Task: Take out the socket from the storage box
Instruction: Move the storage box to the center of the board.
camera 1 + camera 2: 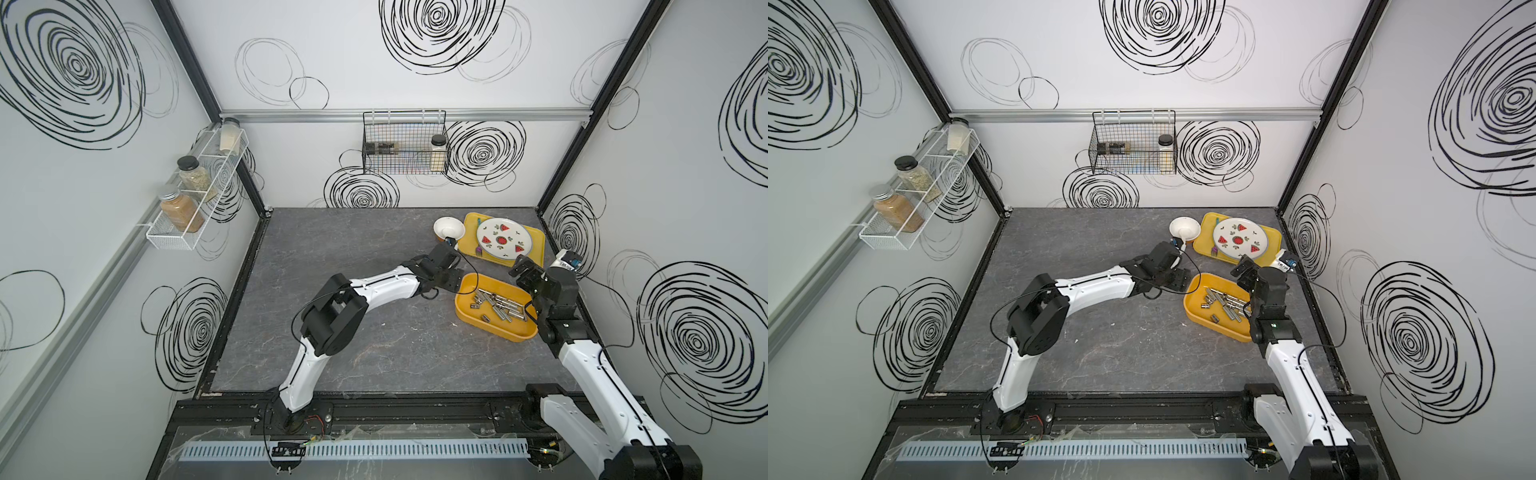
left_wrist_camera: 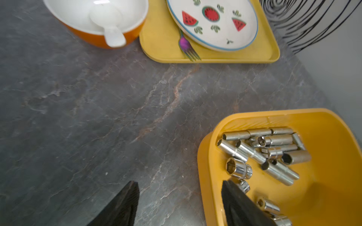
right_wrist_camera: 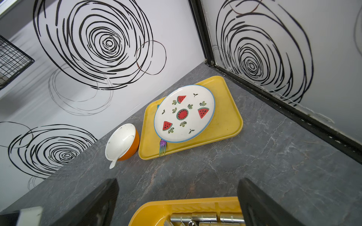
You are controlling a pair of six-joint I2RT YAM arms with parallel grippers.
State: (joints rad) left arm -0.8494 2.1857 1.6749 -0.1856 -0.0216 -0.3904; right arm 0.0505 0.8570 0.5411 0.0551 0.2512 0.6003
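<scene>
Left claw (image 2: 179, 183) astride storage box (image 2: 204, 166) wall

A dark grey marbled table (image 1: 374, 332) carries a flat yellow tray (image 1: 471, 232) in its far right corner. An orange bowl (image 1: 449, 228) sits just left of the tray, and a yellow box (image 1: 511, 330) sits near the tray's front edge.

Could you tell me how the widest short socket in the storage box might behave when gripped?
The widest short socket looks like polished steel: probably rigid, heavy for its size, slippery. Lying on its round side in the storage box, it may roll if nudged.
</scene>
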